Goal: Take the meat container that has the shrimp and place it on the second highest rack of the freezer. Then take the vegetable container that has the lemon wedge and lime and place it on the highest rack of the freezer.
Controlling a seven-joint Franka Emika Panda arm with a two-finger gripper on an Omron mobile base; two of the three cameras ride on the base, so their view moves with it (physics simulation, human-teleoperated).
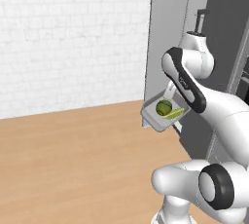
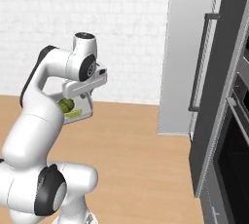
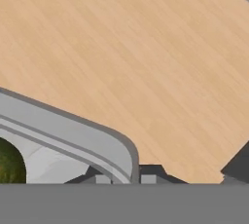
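Note:
My gripper (image 3: 125, 177) is shut on the rim of the vegetable container (image 3: 73, 130), a shallow grey tray held in the air above the wooden floor. In the left base view the vegetable container (image 1: 151, 116) hangs tilted below the gripper (image 1: 168, 95), with the lime (image 1: 164, 107) and the lemon wedge (image 1: 174, 114) inside. From the right, the gripper (image 2: 85, 98) holds the vegetable container (image 2: 85, 110), where the lime (image 2: 65, 104) and the lemon wedge (image 2: 73, 114) show behind my arm. The freezer (image 2: 216, 96) stands to the right with its dark bar handle (image 2: 202, 62). The meat container and the shrimp are out of view.
A pale grey upright panel (image 2: 187, 52) stands beside the freezer (image 1: 221, 33). A black oven (image 2: 238, 150) sits at the far right. Wooden floor (image 1: 73, 159) stretches to the left, up to a white brick wall (image 1: 73, 38).

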